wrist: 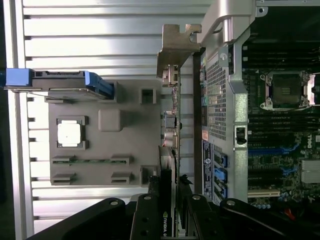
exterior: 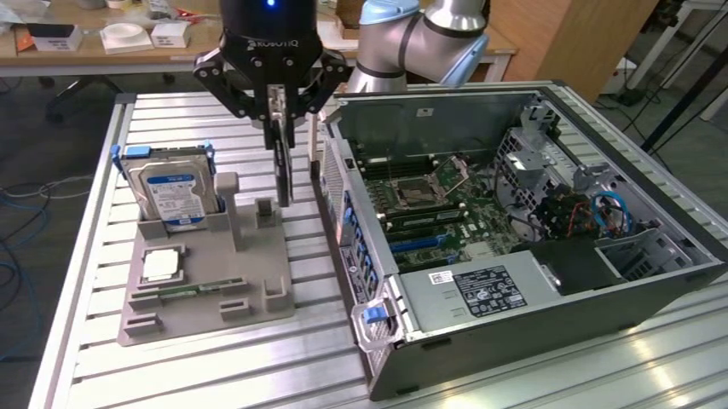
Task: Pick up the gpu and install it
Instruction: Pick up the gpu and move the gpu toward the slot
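Grip on the gpu (exterior: 282,170) is by its upper edge, the gripper (exterior: 286,106) clamped narrowly so the card hangs upright between the gray holder (exterior: 205,290) and the open computer case (exterior: 512,349), likely edge-down to suit a motherboard slot.

The table (exterior: 170,119) is built of ribbed, brushed metal with a dull sheen, and the holder (exterior: 216,281) on it is moulded in matt grey plastic. The gpu (wrist: 171,120) is ended by a bare silver metal bracket, and the gripper (wrist: 169,200) is finished in smooth, faintly glossy black. The computer case (exterior: 432,119) is formed of grey sheet metal; the hard drive (exterior: 170,192) is framed in blue plastic.
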`<state>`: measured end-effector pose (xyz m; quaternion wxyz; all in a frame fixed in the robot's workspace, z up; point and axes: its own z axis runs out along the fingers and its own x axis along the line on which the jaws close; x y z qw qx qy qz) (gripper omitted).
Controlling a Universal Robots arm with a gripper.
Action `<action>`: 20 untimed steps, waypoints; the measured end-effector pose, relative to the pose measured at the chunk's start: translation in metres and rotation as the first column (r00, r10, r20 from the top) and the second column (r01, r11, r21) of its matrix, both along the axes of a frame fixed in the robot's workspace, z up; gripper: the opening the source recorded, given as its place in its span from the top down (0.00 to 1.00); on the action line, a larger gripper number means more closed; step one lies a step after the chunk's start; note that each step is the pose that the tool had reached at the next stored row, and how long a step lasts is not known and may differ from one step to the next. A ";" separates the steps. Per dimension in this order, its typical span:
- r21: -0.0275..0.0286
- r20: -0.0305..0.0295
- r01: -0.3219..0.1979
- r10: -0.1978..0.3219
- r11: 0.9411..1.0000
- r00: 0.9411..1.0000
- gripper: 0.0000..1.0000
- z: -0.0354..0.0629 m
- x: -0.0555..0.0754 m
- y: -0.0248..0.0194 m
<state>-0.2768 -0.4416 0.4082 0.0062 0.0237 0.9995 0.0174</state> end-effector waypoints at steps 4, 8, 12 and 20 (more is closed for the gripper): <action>0.000 -0.003 0.000 0.000 1.000 1.000 0.74 -0.0001 0.001 0.0000; 0.000 -0.004 0.000 0.000 1.000 1.000 0.74 0.0000 0.002 0.0000; 0.000 -0.004 0.000 0.000 1.000 1.000 0.74 -0.0002 0.007 0.0000; 0.000 -0.004 0.000 0.000 1.000 1.000 0.74 -0.0005 0.024 0.0000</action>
